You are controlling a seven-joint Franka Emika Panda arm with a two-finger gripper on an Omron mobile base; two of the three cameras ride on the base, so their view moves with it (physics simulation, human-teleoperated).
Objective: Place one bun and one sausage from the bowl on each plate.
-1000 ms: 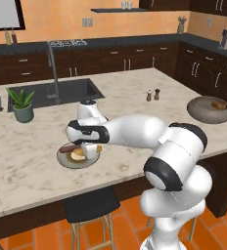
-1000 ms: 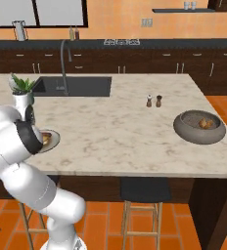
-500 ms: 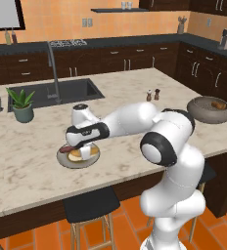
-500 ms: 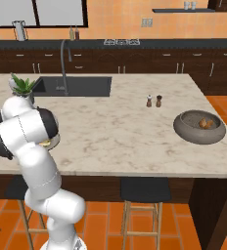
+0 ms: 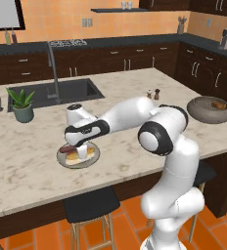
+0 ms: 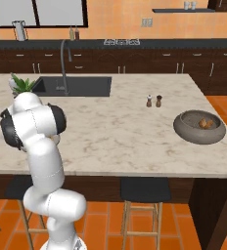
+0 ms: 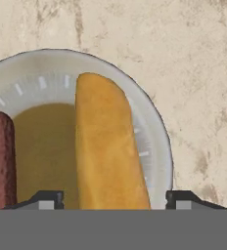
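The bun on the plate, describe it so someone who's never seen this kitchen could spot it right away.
On the marble island, near its front edge, sits a small grey plate with an olive-brown centre, under the robot's hand. The bun is the long golden-yellow piece on it, lying beside a dark red sausage.

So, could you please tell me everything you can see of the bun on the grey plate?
The bun is a long, smooth, golden-yellow roll, rounded at its far end. It lies flat on the grey plate, across the olive-brown centre and out over the rim band. A dark red sausage lies beside it with a gap between them. The gripper sits directly over it, jaws open with a fingertip either side; no contact is visible.
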